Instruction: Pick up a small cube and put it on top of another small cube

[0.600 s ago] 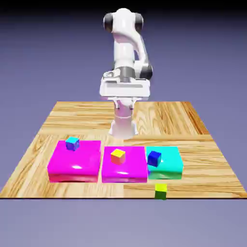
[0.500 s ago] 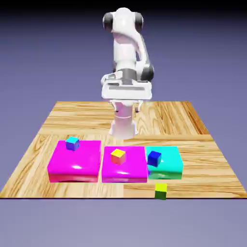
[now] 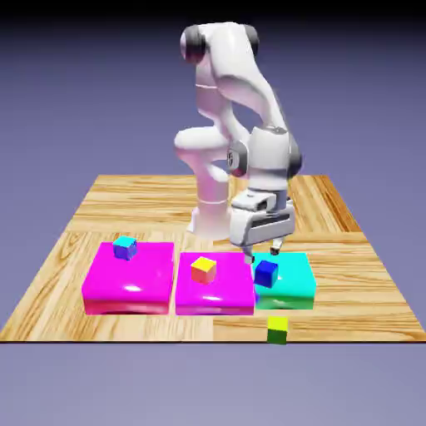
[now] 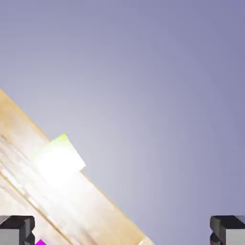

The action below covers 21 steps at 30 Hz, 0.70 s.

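Plain violet backdrop; wood surface [image 3: 349, 287]. Arm [image 3: 268, 158] has swung out from over its base, gripper [image 3: 263, 256] wide and empty near the blue cube [image 3: 266, 273], so reaching the green cube [image 3: 277, 330] at the near edge seems next.

Apparently a simulated robotics scene — rendered arm [image 3: 268, 158], plain backdrop.
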### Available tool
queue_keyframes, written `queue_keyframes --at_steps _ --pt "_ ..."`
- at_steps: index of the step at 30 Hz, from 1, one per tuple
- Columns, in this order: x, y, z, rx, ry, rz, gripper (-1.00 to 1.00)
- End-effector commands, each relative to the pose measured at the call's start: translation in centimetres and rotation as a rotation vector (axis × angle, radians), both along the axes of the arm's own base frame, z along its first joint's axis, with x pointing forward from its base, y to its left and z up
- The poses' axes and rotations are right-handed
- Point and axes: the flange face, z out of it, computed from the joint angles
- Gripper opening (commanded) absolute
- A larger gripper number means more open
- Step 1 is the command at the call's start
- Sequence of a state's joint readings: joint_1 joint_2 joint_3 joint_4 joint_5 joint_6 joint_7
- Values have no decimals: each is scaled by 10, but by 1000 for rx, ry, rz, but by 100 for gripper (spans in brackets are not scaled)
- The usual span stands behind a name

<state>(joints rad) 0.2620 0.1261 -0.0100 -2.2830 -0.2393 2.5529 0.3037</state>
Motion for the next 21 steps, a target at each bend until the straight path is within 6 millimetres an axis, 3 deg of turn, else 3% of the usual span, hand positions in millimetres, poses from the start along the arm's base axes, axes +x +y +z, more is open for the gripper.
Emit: queue_keyframes --at_steps 1,11,12,15,16,17,18,21 --pt "4 7 -11 -25 31 38 0" --pt "23 74 -128 -272 339 427 0" --pt "23 74 -128 -272 339 427 0" --pt "21 60 -186 -272 339 426 0" --pt "20 57 -195 -272 339 427 0" --pt "20 57 -195 -272 339 427 -100" --pt "20 57 -195 -272 339 427 -100" --pt "23 72 -138 -272 339 426 -100"
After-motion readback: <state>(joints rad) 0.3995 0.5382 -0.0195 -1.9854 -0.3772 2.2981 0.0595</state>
